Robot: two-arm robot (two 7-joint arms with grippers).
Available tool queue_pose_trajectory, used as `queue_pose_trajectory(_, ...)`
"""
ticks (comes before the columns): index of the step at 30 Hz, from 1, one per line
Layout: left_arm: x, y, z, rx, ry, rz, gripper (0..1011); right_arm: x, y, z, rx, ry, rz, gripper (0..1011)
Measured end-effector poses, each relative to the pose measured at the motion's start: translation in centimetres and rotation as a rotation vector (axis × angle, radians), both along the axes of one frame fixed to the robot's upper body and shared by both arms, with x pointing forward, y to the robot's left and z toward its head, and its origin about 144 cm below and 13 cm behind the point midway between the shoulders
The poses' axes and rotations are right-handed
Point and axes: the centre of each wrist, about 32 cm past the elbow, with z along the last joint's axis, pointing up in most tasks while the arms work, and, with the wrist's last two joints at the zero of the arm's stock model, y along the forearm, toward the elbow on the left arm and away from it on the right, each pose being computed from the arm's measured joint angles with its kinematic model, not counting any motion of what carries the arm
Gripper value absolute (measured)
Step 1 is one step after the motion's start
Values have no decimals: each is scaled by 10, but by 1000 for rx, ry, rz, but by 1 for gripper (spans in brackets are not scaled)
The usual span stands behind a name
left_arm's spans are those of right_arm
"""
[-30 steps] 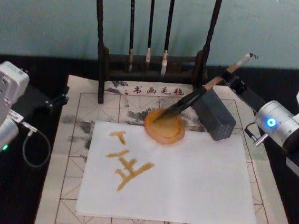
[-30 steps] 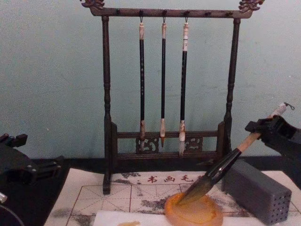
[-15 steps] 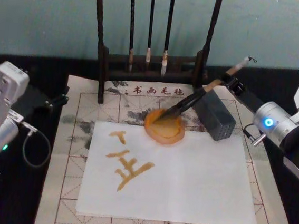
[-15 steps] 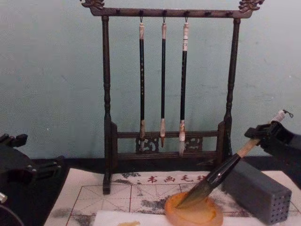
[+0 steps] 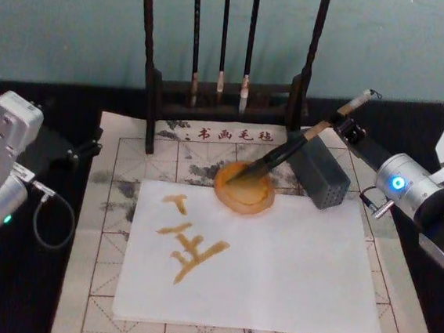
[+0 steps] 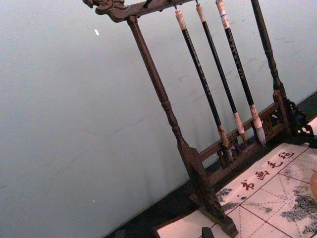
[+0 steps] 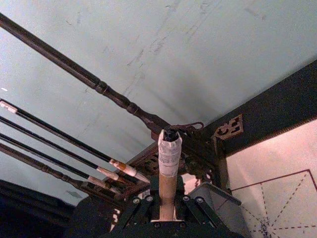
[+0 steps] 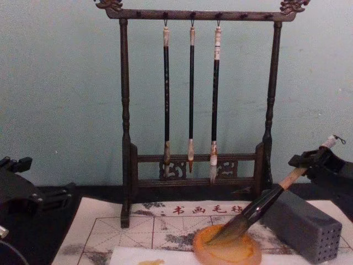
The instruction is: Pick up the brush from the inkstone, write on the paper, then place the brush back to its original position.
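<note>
Amber inkstone (image 5: 244,191) under gripped brush (image 5: 286,151)

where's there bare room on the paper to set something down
The paper's right half is bare, from the yellow strokes across to its right edge. It is crowded at the top, where the inkstone, brush, grey block and right gripper cluster.

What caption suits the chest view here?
Right hand lowers the brush, tuft in the inkstone, handle over the grey block.
</note>
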Motion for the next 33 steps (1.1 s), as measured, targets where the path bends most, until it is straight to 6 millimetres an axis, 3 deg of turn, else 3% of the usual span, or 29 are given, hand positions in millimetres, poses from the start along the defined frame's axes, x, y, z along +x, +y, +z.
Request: queue_pose_trajectory(33, 0, 0, 0, 0, 0, 0, 1001, -8, 3, -2, 26, 22, -49, 179)
